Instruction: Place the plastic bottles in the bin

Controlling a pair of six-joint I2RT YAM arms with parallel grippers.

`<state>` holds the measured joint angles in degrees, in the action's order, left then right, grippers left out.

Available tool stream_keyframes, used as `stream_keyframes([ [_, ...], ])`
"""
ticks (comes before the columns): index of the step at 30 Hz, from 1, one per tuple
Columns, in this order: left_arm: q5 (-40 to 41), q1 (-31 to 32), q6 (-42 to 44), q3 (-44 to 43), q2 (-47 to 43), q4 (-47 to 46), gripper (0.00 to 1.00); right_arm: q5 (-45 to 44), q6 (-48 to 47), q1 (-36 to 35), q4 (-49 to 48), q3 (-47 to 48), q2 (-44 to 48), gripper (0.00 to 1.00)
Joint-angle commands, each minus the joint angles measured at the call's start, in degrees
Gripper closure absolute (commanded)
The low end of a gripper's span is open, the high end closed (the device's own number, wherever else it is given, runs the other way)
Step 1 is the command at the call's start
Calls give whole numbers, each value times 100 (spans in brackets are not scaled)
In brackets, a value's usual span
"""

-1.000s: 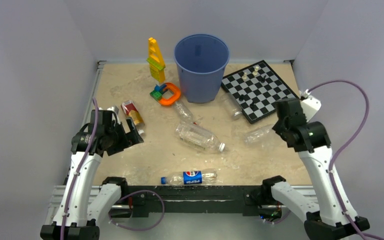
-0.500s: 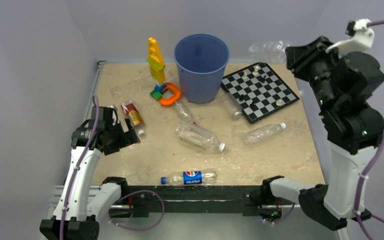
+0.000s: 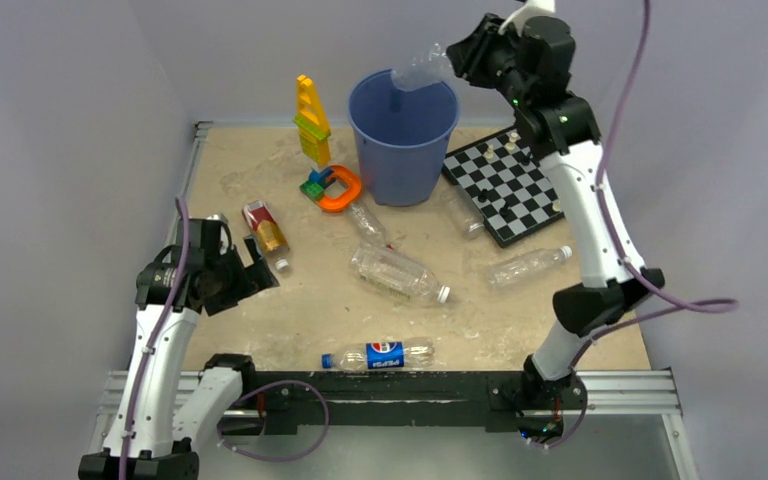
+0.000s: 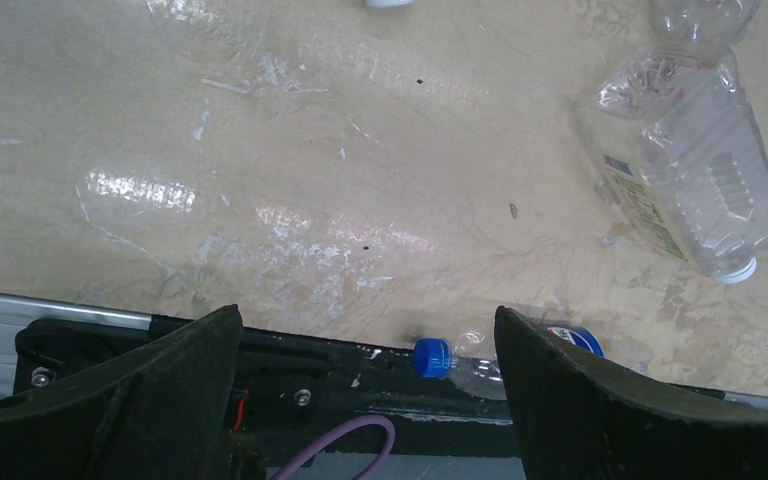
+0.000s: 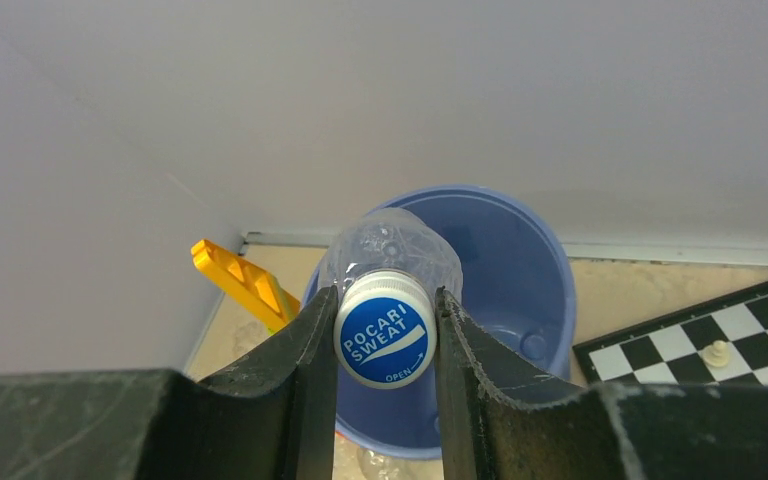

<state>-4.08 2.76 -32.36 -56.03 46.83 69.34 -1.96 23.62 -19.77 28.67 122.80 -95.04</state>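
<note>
My right gripper [image 3: 457, 58] is raised high and shut on the white-and-blue cap of a clear plastic bottle [image 3: 422, 70], which pokes out over the rim of the round blue bin [image 3: 403, 140]. In the right wrist view, the bottle [image 5: 392, 240] hangs between the jaws of that gripper [image 5: 385, 330], directly above the bin's opening [image 5: 520, 300]. My left gripper [image 3: 260, 268] hovers open at the table's left, nothing between its fingers [image 4: 570, 390]. Several bottles lie on the table: a Pepsi one [image 3: 380, 354] [image 4: 480, 365], a large clear one [image 3: 398, 273] [image 4: 695, 180], and smaller clear ones [image 3: 528, 265] [image 3: 367, 222].
A black-and-white chessboard [image 3: 520, 180] with a few pieces lies right of the bin. A yellow block tower [image 3: 310, 120] and an orange ring toy [image 3: 335, 187] stand left of it. A red-labelled bottle [image 3: 266, 232] lies near the left gripper. Grey walls enclose the table.
The right arm has swung up from the table's right side and across to the back, carrying the clear bottle over the bin. The left arm has hardly moved.
</note>
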Motion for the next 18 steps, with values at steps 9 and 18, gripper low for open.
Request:
stream_keyframes([
  [9, 550, 11, -349, -422, -93, 246, 0, -539, -597, -577, 201, 1297, -1506, 52],
  [18, 435, 12, -463, -272, -63, 157, 0, -590, -781, -631, 337, 894, -708, 16],
])
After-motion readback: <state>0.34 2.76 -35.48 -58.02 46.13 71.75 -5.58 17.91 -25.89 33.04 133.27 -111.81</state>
